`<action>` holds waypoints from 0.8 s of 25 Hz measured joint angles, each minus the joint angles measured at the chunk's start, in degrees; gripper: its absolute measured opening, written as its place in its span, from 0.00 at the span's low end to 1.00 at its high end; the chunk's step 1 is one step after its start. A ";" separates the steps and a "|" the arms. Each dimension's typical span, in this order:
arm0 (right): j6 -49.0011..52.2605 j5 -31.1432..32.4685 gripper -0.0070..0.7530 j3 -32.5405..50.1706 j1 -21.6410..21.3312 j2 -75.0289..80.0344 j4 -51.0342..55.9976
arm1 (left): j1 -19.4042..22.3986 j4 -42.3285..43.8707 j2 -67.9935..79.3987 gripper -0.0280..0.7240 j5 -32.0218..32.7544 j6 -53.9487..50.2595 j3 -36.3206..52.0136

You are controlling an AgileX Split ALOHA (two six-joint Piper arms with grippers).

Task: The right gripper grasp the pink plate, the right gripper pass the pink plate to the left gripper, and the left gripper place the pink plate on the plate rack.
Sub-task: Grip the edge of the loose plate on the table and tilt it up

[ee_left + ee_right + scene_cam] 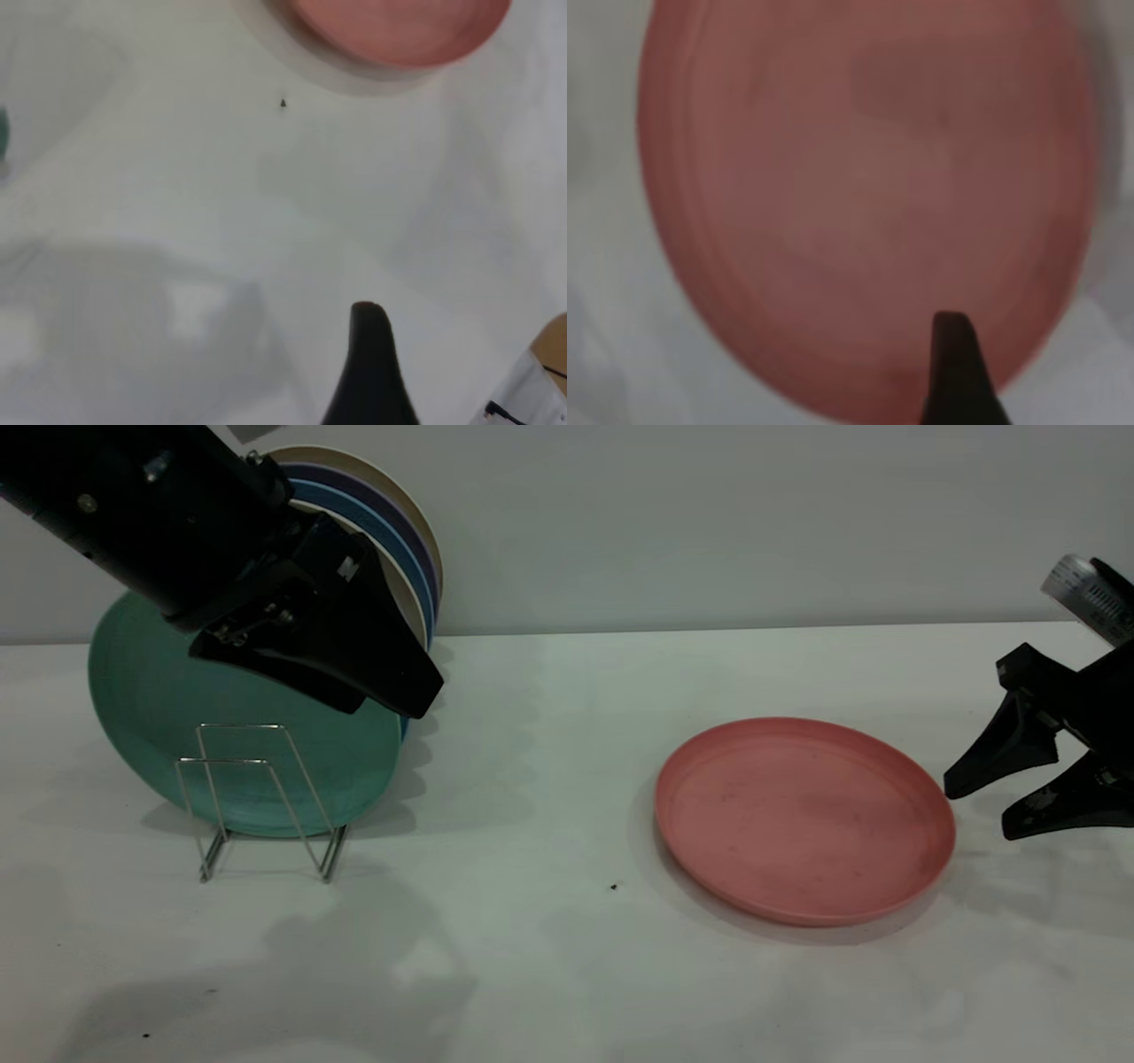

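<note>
Your right gripper (974,808) sits just beside the pink plate (802,819), fingers spread to straddle its rim. Your left gripper (403,691), hovering above the plate rack (257,797), is spread.

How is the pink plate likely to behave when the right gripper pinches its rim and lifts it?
The pink plate lies flat on the table, and its low rim by the open right gripper offers little to pinch, so it may slip. It looks like matte plastic: probably stiff and light. Held by one edge, it would likely keep its shape.
</note>
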 joint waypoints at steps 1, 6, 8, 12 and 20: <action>0.00 0.19 0.68 -0.89 -0.07 0.93 0.12 | 0.00 0.00 0.00 0.82 -0.35 0.00 0.00; -0.28 0.69 0.67 -3.26 -0.07 5.02 0.82 | 0.00 0.00 0.00 0.82 -2.36 0.00 0.00; -0.40 0.41 0.66 -3.51 -0.07 5.69 0.82 | 0.00 -0.11 0.00 0.82 -2.77 0.00 0.00; -1.13 0.36 0.63 -3.59 -0.07 6.59 3.71 | 0.00 -0.40 0.00 0.82 -3.07 0.00 0.00; -4.57 2.56 0.57 -3.59 0.54 9.08 8.47 | 0.00 -0.40 0.00 0.82 -4.55 0.00 0.00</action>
